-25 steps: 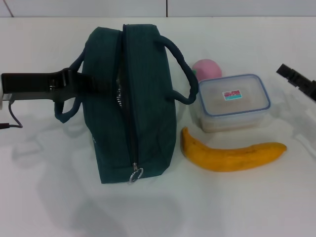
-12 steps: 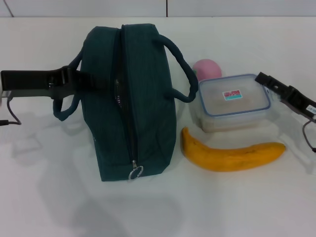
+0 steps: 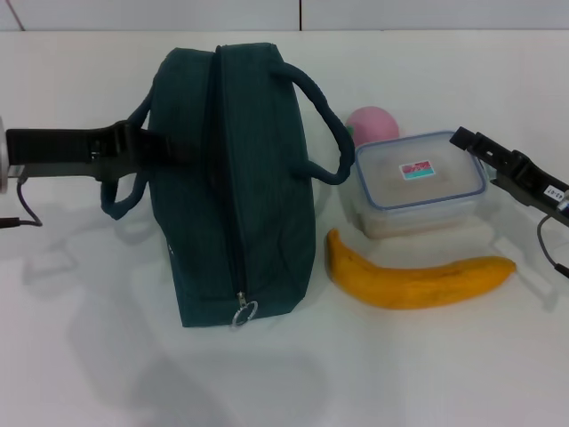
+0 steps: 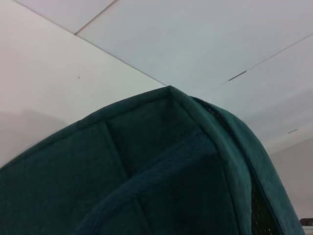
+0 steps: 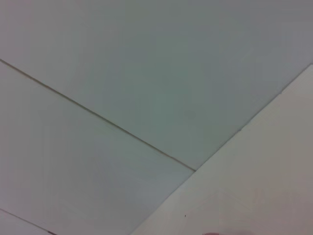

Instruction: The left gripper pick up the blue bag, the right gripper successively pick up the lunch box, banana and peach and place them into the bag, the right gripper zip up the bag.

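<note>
The blue bag (image 3: 258, 205) stands upright left of centre on the white table, its top zipper running toward me with the ring pull (image 3: 244, 313) at the near end. My left gripper (image 3: 142, 147) reaches in from the left and is shut on the bag's left side at its handle (image 3: 120, 200). The lower part of the left wrist view is filled with the bag's fabric (image 4: 146, 181). The lunch box (image 3: 418, 182) sits right of the bag, the peach (image 3: 372, 123) behind it, the banana (image 3: 418, 280) in front. My right gripper (image 3: 471, 142) is at the lunch box's far right corner.
The white table (image 3: 400, 374) extends in front of the bag and banana. A wall runs along the back edge. The right wrist view holds only the table surface (image 5: 254, 196) and wall panels.
My right gripper has come in from the right edge to the lunch box's right corner. The bag's top has shifted slightly and its zipper gap looks narrower.
</note>
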Robot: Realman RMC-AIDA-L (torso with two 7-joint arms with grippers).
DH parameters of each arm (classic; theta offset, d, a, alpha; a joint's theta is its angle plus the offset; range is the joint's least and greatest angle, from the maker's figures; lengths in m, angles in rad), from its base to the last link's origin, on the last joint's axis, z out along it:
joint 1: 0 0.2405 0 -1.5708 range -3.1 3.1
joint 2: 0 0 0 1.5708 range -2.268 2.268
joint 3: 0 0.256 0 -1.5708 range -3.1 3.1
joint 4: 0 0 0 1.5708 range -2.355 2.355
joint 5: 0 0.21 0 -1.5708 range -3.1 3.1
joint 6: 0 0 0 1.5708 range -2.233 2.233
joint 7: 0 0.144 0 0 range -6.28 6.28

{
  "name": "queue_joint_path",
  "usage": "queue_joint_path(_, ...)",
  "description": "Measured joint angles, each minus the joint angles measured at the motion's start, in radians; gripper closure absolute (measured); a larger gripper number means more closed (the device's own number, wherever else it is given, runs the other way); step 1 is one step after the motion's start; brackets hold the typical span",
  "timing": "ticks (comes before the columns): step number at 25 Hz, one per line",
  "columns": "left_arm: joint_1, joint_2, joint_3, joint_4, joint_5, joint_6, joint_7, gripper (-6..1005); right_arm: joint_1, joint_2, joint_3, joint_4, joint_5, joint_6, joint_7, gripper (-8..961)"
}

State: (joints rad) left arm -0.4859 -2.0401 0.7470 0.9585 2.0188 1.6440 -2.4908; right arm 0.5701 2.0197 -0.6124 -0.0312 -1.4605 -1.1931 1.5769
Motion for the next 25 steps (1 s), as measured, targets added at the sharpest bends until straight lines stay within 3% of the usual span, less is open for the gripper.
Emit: queue_joint_path(25, -0.01, 0.001, -0.001, -0.008, 0.009, -0.004, 0.009, 961, -0.045, -0.007, -0.019, -0.035, 0.006, -0.119, 0.157, 190)
